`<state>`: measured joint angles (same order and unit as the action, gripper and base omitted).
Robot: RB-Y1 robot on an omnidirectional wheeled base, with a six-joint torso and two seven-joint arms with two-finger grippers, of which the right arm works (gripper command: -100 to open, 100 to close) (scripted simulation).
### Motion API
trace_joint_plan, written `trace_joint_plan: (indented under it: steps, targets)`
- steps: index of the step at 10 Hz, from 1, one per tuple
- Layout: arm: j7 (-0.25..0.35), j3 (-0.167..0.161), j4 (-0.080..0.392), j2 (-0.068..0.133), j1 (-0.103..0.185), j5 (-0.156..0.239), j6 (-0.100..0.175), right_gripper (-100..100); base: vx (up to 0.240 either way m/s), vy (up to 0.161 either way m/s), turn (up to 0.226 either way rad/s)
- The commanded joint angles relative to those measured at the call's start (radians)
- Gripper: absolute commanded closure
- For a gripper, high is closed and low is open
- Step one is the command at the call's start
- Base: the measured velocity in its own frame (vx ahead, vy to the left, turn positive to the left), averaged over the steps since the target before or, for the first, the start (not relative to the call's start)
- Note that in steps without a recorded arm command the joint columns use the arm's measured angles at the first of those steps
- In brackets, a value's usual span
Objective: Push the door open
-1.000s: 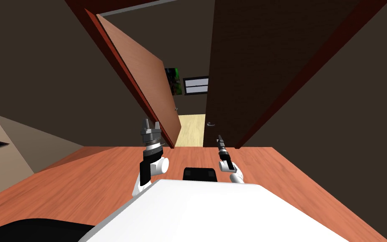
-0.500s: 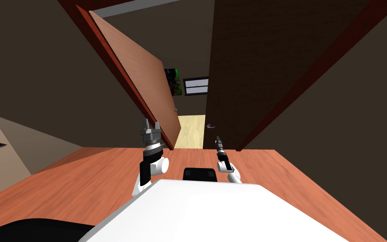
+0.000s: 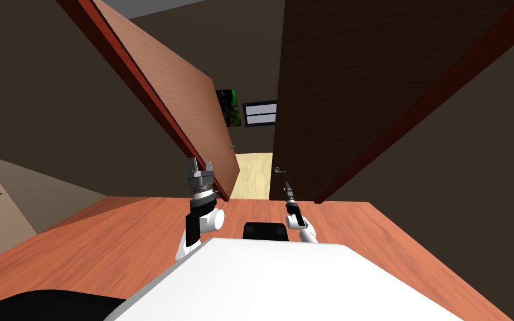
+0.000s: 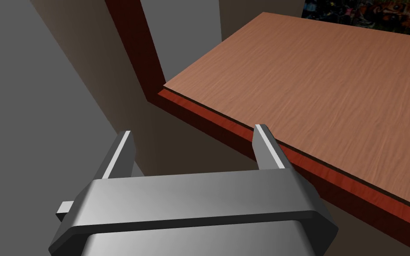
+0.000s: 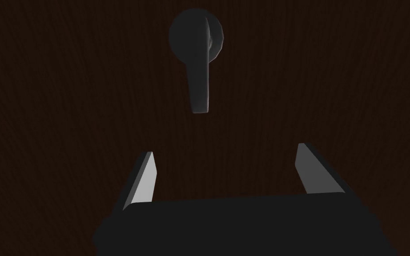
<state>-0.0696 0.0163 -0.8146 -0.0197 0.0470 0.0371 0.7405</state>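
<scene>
Doorway of two leaves, viewed from a reddish wood floor [image 3: 111, 239]. The dark brown door [image 3: 328, 83] stood on the right side, its grey lever handle [image 5: 198, 75] mounted close to the leaf's free edge, the lever pointing toward the right gripper [image 5: 225, 150]. That gripper faced the dark leaf just short of the handle, with its fingers spread wide and holding nothing; whether they touched the leaf could not be told. The red-brown door [image 3: 194, 106] on the left side stood ajar, angled away from the robot beside a dark red frame [image 4: 128, 35]. The left gripper [image 4: 194, 131], likewise wide open and empty, was raised near that leaf's dark red edge, with one finger [image 4: 268, 146] overlapping the edge in the wrist view. Between the two leaves appeared a pale floor [image 3: 253, 173], a window [image 3: 260, 113] and a picture [image 3: 229, 107].
</scene>
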Motion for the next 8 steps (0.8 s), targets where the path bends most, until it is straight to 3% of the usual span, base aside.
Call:
trace_joint_plan:
  steps: [1,4,5,6,8]
  targets:
    - [-0.002,0.0,0.029,-0.006,0.012,0.003,0.011,-100,0.079,-0.023,0.004]
    - [-0.005,-0.001,0.071,-0.021,0.027,0.007,0.021,-100,0.089,-0.027,0.01]
    - [-0.004,-0.001,0.055,-0.018,0.022,0.006,0.013,-100,0.042,-0.008,0.003]
    - [-0.003,0.001,0.06,0.01,0.024,0.007,0.016,-100,0.081,-0.001,0.017]
    - [-0.003,0.004,0.064,0.034,0.025,0.009,0.018,-100,0.17,0.0,0.018]
